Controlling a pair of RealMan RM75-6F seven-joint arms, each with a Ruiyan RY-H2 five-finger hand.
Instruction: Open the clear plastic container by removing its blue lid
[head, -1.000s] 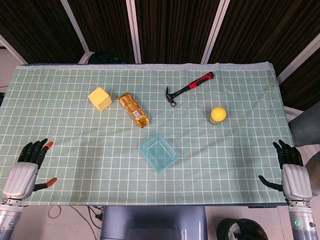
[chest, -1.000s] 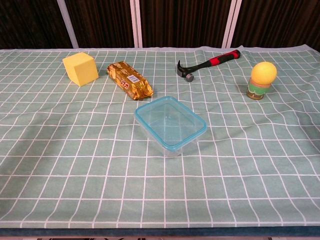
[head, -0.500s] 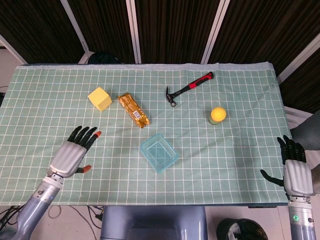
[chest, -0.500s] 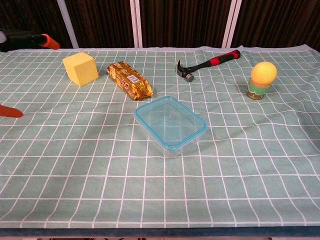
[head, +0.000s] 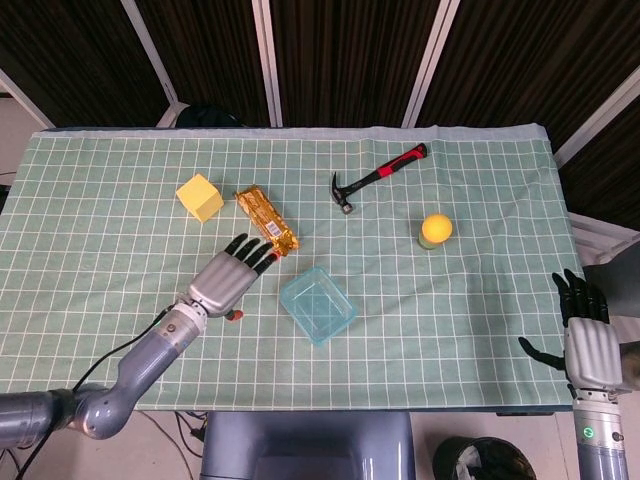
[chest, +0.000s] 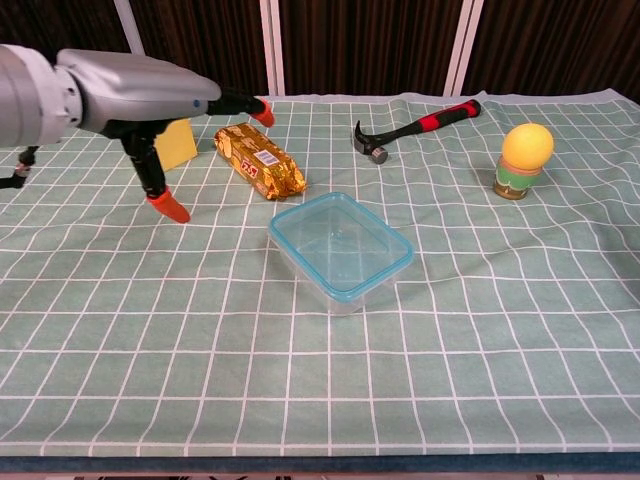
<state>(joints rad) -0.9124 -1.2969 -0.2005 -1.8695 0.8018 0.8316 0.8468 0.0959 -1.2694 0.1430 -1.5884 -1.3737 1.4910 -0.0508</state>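
Observation:
The clear plastic container (head: 318, 306) (chest: 342, 251) with its blue lid on sits near the middle of the green checked tablecloth. My left hand (head: 228, 279) (chest: 150, 100) hovers just left of it, fingers spread and holding nothing; its orange-tipped thumb points down toward the cloth. My right hand (head: 585, 335) stays at the table's right front edge, fingers apart and empty, well away from the container. The chest view does not show the right hand.
A gold snack packet (head: 268, 221) (chest: 259, 159) lies just beyond my left hand. A yellow block (head: 200, 197) sits further left, partly hidden in the chest view. A red-handled hammer (head: 378, 177) (chest: 415, 128) lies at the back, a yellow ball on a cup (head: 435, 231) (chest: 525, 159) to the right.
My left hand has swept from the table's front left edge rightwards and forwards, ending beside the container. The right hand has barely shifted. The container has not moved.

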